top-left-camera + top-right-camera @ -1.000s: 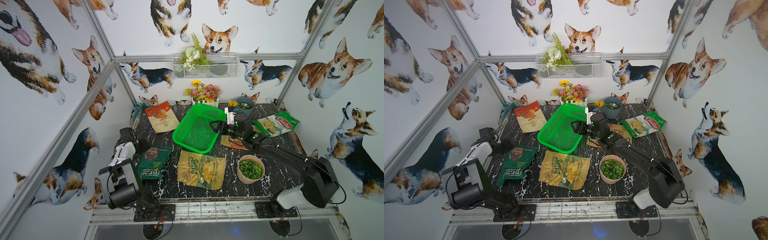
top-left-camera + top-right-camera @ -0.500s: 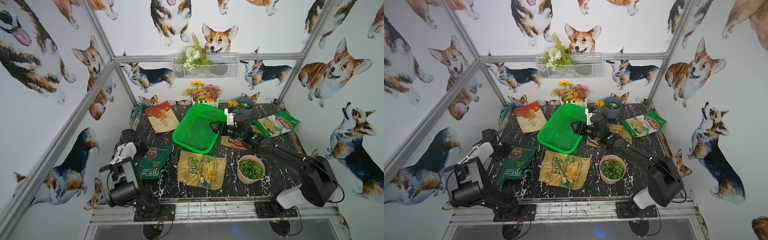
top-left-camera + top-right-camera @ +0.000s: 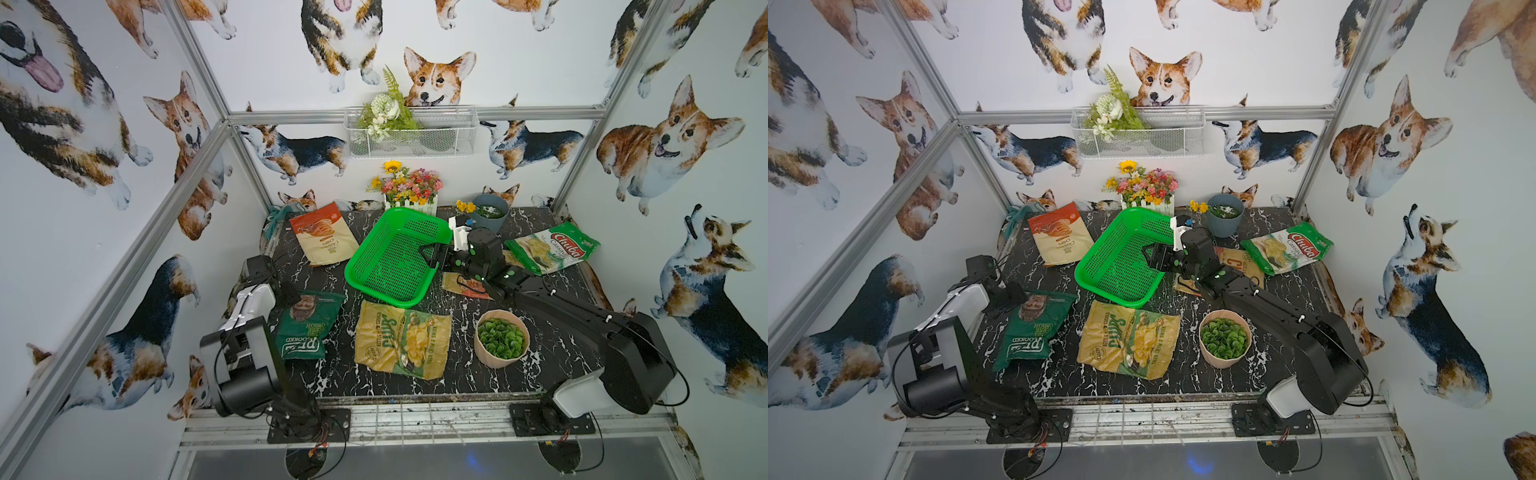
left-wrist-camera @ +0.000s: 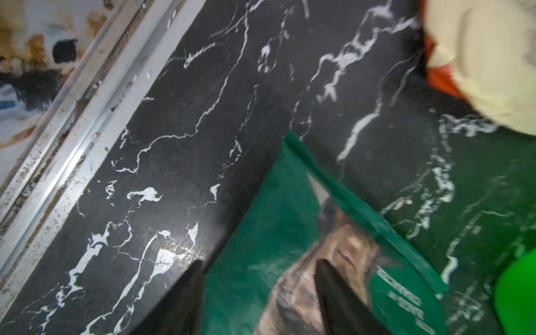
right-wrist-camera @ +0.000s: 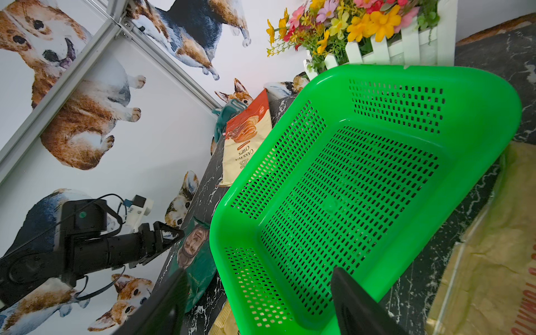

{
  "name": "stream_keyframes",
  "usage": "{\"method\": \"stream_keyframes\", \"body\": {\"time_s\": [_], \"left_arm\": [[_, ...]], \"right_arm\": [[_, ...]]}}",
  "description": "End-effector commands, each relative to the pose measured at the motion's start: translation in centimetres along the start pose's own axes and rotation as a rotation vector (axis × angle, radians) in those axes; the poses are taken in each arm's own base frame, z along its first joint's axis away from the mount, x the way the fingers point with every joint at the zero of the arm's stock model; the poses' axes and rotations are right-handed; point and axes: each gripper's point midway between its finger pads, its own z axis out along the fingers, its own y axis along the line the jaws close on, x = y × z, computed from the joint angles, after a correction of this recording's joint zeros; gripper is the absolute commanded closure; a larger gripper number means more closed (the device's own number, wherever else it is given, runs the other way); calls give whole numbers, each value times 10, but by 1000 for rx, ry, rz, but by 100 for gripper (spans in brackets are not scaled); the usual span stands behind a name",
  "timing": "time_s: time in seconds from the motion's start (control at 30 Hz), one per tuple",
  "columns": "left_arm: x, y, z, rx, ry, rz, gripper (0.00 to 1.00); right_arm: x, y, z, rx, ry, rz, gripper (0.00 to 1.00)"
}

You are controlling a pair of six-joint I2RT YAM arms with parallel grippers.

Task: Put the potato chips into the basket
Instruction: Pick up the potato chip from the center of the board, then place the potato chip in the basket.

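Yellow bag [image 3: 403, 336] lies flat at the front. Left gripper [image 4: 259, 264], jaws apart, hovers over the green bag's [image 3: 307, 328] top corner; best to pinch the sealed edge squarely and lift clear before swinging. Basket [image 3: 382, 297] sits mid-table, empty, with the right gripper [image 3: 430, 255] jaws apart at its rim. Cream bag [image 3: 324, 239] and Chuba bag [image 3: 552, 249] lie farther back, outside it.
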Motion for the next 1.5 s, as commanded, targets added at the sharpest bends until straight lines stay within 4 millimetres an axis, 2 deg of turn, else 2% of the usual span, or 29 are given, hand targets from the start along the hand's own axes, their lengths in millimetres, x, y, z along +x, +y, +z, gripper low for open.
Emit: {"method": "stream_keyframes", "body": {"time_s": [0.0,0.07,0.13,0.17,0.2,0.37,0.47,0.63,0.87,0.93,1.0,1.1,1.17,1.27,1.37,1.47], "left_arm": [[6,9,9,-50,30,4,41],[5,7,7,-38,22,1,58],[3,5,5,-31,11,0,82],[1,6,3,-33,4,-2,91],[-1,5,0,-31,-8,-5,94],[-19,-5,-28,-6,-89,-16,100],[-33,-16,-53,9,-172,-8,100],[-55,-51,-117,63,-368,31,100],[-68,-63,-188,57,-588,9,100],[-67,-78,-207,93,-675,56,100],[-66,-91,-212,153,-681,83,100],[-66,-123,-248,308,-730,108,100],[-68,-135,-265,339,-785,123,100],[-71,-161,-276,424,-754,178,100],[-67,-198,-289,575,-751,202,100],[-64,-239,-286,698,-686,201,100]], "right_arm": [[-7,6,-2,-26,-39,-2,19],[-7,5,-3,-23,-44,1,19],[-8,4,-3,-22,-48,-1,19],[-9,6,-4,-25,-50,-3,19],[-11,7,-3,-27,-52,-6,19],[-15,10,-3,-29,-58,-19,19],[-17,11,-4,-30,-63,-26,19],[-22,11,-8,-18,-86,-55,19],[-39,17,-23,-5,-150,-115,19],[-43,17,-28,6,-171,-128,19],[-45,16,-31,11,-189,-132,19],[-48,19,-34,8,-198,-134,19],[-49,18,-36,8,-202,-132,19],[-48,17,-37,15,-204,-131,19],[-48,16,-39,22,-206,-131,19],[-51,16,-41,28,-216,-137,19]]}}
